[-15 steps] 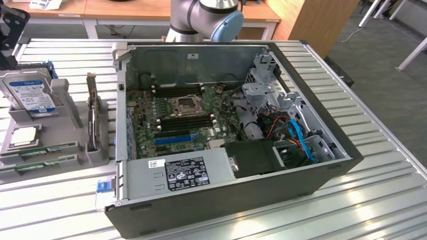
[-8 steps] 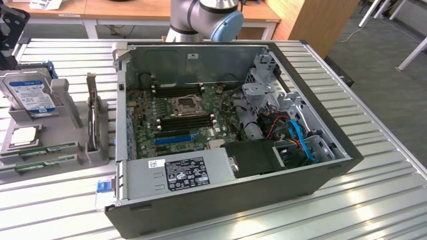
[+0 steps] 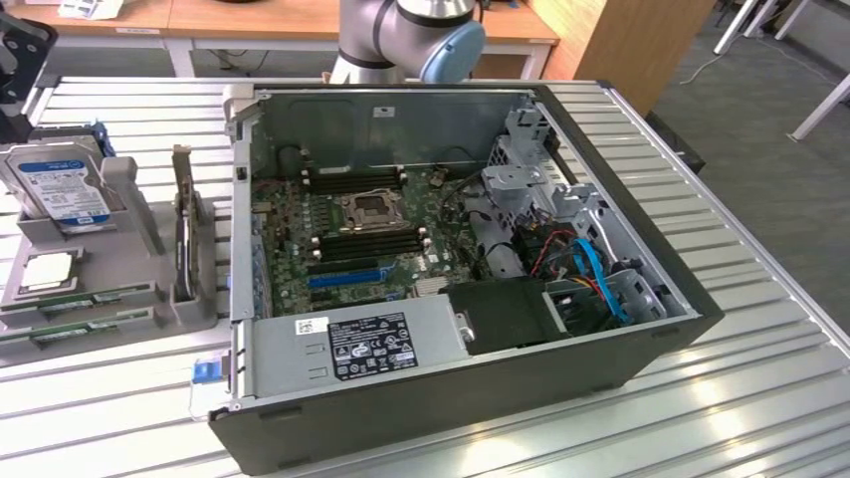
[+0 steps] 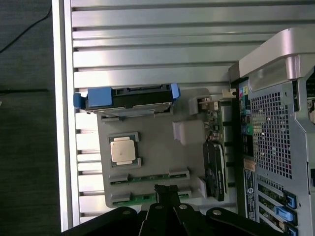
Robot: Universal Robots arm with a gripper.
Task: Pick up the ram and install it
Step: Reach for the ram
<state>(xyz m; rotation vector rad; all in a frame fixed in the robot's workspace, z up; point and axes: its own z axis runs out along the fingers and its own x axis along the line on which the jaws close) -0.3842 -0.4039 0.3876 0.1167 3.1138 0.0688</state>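
Hovering black tool (image 4: 166,192) by thin flat green ram (image 4: 139,198), grey tray (image 4: 157,152).

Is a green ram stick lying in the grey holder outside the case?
Yes, a ram stick lies in a slot of the grey holder, beside the computer case.

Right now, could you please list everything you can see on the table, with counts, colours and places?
Computer case: 1, dark grey, open, mid-table.
Motherboard: 1, green, inside the case.
Power supply: 1, grey, inside the case.
Parts tray: 1, grey, beside the case.
Hard drive: 1, silver, blue carrier, upright in tray.
CPU: 1, pale, flat in tray.
RAM sticks: 2, green, flat in tray.
Expansion card: 1, black, on edge in tray.
Table: 1, silver, slatted.
Robot arm: 1, grey-blue, behind case.
Claw: 1, black, over the RAM sticks.
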